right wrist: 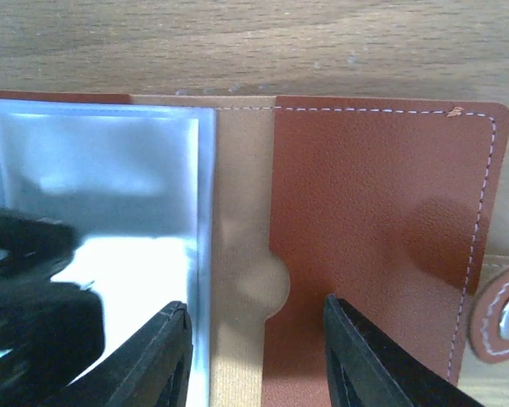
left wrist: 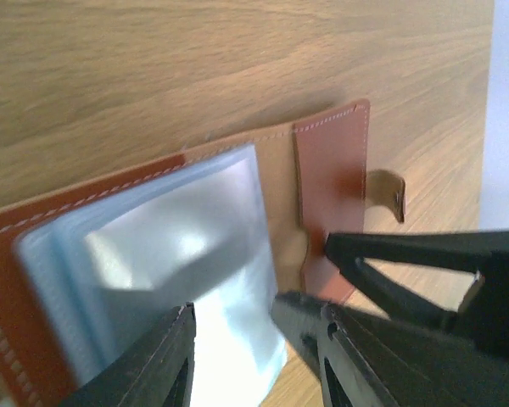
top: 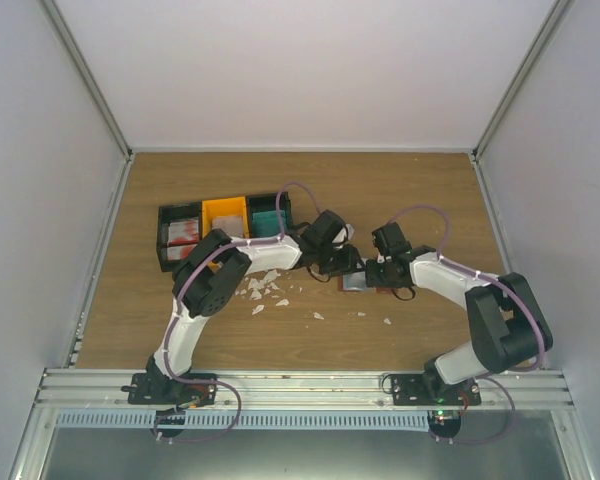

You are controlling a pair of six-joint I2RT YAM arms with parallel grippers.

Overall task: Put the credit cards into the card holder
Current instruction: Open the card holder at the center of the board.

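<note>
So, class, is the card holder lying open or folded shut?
Open. The card holder lies spread on the table, its clear pockets exposed and its snap tab unfastened at the side.

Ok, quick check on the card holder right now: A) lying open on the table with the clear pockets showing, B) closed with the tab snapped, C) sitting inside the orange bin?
A: the card holder lies spread open on the wooden table, its clear pockets exposed and the snap tab hanging free.
</note>
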